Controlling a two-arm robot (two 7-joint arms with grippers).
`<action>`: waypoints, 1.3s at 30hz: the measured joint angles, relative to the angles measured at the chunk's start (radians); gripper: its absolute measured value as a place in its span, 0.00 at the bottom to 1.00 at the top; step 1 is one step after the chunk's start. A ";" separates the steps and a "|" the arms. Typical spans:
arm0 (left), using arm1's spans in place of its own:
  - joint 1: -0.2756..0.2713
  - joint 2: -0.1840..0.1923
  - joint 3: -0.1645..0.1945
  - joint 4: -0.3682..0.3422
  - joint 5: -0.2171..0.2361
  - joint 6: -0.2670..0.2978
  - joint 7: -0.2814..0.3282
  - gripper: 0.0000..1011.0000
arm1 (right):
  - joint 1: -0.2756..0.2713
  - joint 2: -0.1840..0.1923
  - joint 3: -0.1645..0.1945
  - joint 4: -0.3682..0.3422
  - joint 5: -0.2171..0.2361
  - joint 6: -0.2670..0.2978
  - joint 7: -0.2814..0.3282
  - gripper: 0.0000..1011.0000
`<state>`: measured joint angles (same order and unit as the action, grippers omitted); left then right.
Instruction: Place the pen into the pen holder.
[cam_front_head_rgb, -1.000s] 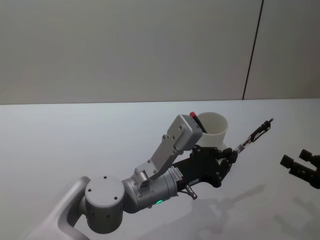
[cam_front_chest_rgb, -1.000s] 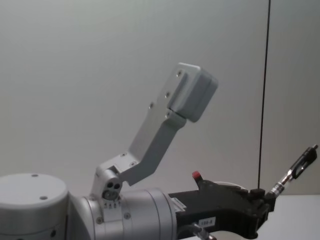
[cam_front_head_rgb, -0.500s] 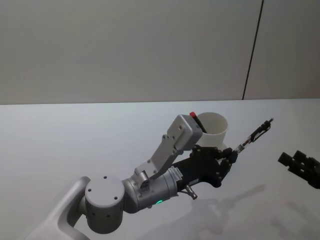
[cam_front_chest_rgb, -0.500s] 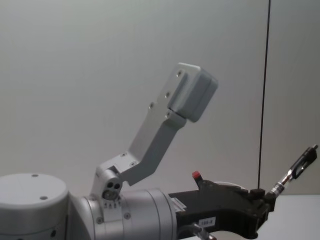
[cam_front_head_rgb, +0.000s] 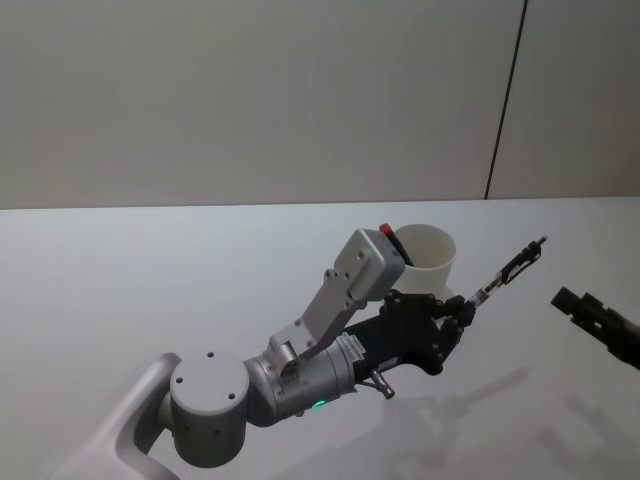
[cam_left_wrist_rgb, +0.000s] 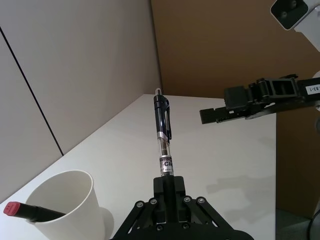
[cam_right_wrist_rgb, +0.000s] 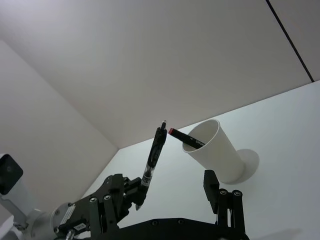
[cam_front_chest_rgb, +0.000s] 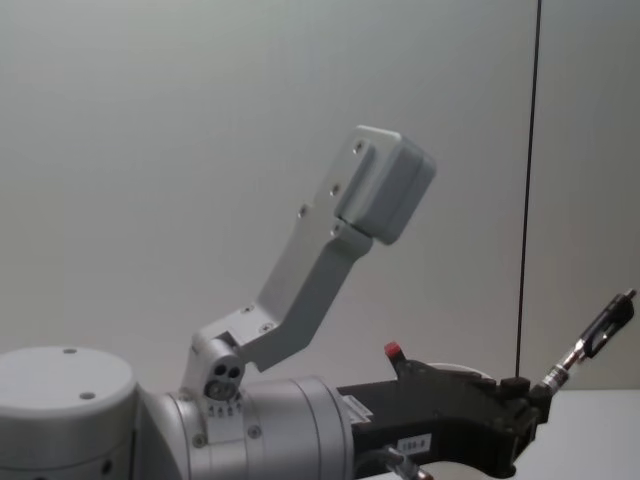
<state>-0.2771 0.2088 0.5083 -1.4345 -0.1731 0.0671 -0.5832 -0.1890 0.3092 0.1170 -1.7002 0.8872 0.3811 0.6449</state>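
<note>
White table (cam_front_head_rgb: 150, 270), plain, perhaps grey, wall (cam_front_head_rgb: 250, 100)

**What I cannot make out**

From my head, my right gripper (cam_front_head_rgb: 572, 300) runs off the picture's right edge, so I cannot tell how its fingers stand. My own left arm (cam_front_head_rgb: 330, 330) covers the foot of the pen holder (cam_front_head_rgb: 425, 255). From my chest, the cup is almost wholly behind my left gripper (cam_front_chest_rgb: 520, 395), and the pen's (cam_front_chest_rgb: 590, 345) lower end is buried in the fingers.
</note>
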 joint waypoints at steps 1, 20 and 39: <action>0.000 0.000 0.000 0.000 0.000 0.000 0.000 0.13 | 0.001 -0.002 -0.002 0.000 0.007 0.001 -0.008 0.99; 0.000 0.000 0.000 0.000 0.000 0.000 0.000 0.13 | 0.030 -0.044 -0.061 -0.027 0.065 0.025 -0.135 0.99; 0.000 0.000 0.000 0.000 0.000 0.000 0.000 0.13 | 0.085 -0.068 -0.110 -0.010 0.069 0.044 -0.253 0.99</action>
<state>-0.2772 0.2087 0.5083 -1.4344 -0.1731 0.0671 -0.5831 -0.1038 0.2409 0.0068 -1.7098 0.9566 0.4250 0.3915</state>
